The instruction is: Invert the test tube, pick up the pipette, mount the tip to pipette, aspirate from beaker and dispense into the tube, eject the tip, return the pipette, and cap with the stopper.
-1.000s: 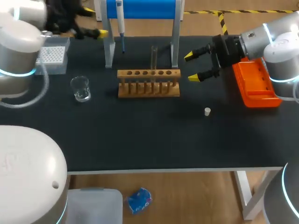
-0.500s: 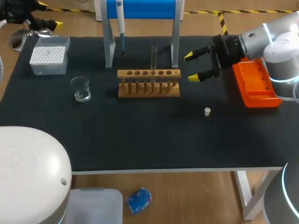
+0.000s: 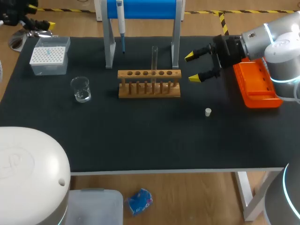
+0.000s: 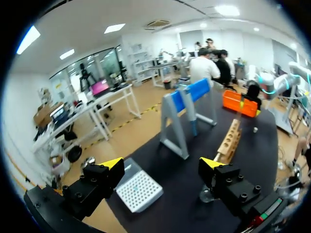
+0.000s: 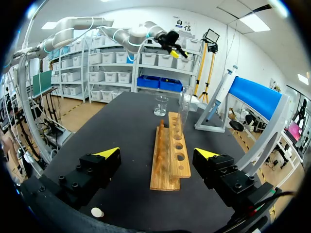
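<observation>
Ahead of R tool [image 3: 191, 67], tube [image 3: 154, 57] upright in rack [image 3: 149, 89]

White stopper [image 3: 208, 111], orange tray [image 3: 258, 89], black table [image 3: 140, 136] (plain)

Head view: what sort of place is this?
Probably a mock chemistry bench for robot work: a wooden test tube rack holding one glass tube, a pipette hanging on a blue stand, and a small beaker.
</observation>
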Robot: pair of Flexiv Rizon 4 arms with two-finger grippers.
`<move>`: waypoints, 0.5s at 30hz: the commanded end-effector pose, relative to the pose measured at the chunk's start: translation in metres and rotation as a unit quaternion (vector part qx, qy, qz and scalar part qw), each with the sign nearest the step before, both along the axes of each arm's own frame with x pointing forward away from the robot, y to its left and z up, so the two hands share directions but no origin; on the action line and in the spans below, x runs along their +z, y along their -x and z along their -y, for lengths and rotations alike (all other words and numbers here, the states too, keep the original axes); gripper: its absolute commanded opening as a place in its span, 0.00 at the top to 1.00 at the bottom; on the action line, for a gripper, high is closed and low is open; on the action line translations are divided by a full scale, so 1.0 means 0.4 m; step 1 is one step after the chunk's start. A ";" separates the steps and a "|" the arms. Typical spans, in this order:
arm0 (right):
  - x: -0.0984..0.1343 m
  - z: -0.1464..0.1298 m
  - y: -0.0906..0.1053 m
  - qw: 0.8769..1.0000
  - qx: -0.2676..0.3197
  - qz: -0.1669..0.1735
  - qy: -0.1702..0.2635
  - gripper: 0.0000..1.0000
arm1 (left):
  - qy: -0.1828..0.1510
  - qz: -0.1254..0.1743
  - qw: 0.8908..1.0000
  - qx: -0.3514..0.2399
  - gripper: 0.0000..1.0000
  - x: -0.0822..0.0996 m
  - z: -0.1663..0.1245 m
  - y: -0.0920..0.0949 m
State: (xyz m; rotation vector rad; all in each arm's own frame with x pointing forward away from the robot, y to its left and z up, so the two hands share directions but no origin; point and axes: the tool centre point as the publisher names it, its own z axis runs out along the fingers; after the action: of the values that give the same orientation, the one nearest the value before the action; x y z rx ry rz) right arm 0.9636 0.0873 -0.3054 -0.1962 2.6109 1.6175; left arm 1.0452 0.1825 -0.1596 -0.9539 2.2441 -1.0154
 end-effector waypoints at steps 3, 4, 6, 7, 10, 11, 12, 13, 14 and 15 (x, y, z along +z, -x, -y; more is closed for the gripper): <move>0.002 0.001 0.001 1.000 0.000 0.000 0.001 0.00 | -0.013 -0.066 0.986 0.154 0.00 -0.167 -0.110 -0.109; 0.002 0.001 0.001 1.000 0.000 0.000 0.001 0.00 | -0.021 -0.080 0.981 0.174 0.00 -0.189 -0.121 -0.117; 0.002 0.001 0.001 1.000 0.000 0.000 0.001 0.00 | -0.042 -0.104 0.976 0.185 0.00 -0.229 -0.129 -0.126; 0.002 0.001 0.001 1.000 0.000 0.000 0.001 0.00 | -0.048 -0.119 0.970 0.205 0.00 -0.250 -0.134 -0.133; 0.002 0.001 0.001 1.000 0.000 0.000 0.001 0.00 | -0.038 -0.147 0.961 0.232 0.00 -0.297 -0.133 -0.145; 0.002 0.001 0.001 1.000 0.000 0.000 0.001 0.00 | -0.038 -0.155 0.959 0.234 0.00 -0.310 -0.130 -0.147; 0.002 0.001 0.001 1.000 0.000 0.000 0.001 0.00 | -0.049 -0.165 0.957 0.235 0.00 -0.325 -0.124 -0.146; 0.002 0.001 0.001 1.000 0.000 0.000 0.001 0.00 | -0.052 -0.178 0.952 0.245 0.00 -0.336 -0.121 -0.144; 0.002 0.001 0.001 1.000 0.000 0.000 0.001 0.00 | -0.052 -0.178 0.952 0.245 0.00 -0.336 -0.121 -0.144; 0.002 0.001 0.001 1.000 0.000 0.000 0.001 0.00 | -0.052 -0.178 0.952 0.245 0.00 -0.336 -0.121 -0.144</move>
State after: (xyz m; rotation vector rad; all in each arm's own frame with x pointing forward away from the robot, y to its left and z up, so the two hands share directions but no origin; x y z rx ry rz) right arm 0.9637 0.0872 -0.3054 -0.1960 2.6109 1.6175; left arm 1.0872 0.2400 -0.2852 -1.4730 2.1078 -0.7998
